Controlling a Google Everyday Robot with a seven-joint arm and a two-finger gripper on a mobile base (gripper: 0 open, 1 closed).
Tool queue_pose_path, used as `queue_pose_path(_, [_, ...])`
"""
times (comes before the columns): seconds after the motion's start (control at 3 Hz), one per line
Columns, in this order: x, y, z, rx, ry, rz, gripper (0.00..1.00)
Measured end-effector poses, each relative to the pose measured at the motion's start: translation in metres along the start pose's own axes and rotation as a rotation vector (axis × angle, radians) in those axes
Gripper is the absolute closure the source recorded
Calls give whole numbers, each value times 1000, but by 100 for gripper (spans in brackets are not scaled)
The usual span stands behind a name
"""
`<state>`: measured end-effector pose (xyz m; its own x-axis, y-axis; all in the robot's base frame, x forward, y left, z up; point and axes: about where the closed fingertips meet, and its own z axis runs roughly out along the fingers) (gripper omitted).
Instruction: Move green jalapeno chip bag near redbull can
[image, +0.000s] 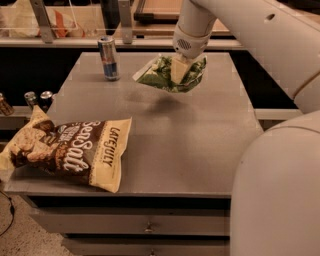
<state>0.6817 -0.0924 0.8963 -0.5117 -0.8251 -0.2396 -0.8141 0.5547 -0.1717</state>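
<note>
The green jalapeno chip bag (160, 76) hangs in the air above the far middle of the grey table (190, 135), casting a shadow below it. My gripper (181, 70) comes down from the upper right and is shut on the bag's middle. The redbull can (108, 58), blue and silver with a silver top, stands upright at the table's far left, a short way left of the bag.
A large brown and cream "Sea Salt" bag (70, 151) lies at the table's front left, hanging over the left edge. Small dark cans (37, 99) stand on a lower shelf to the left. My arm's white body (275, 190) fills the right foreground.
</note>
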Motion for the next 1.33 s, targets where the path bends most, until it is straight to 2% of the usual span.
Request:
queue_pose_path(0.67, [-46,-3,13,10,-6,-16,100])
queue_pose_path(1.33, [-78,-3,28,15,-37,1,100])
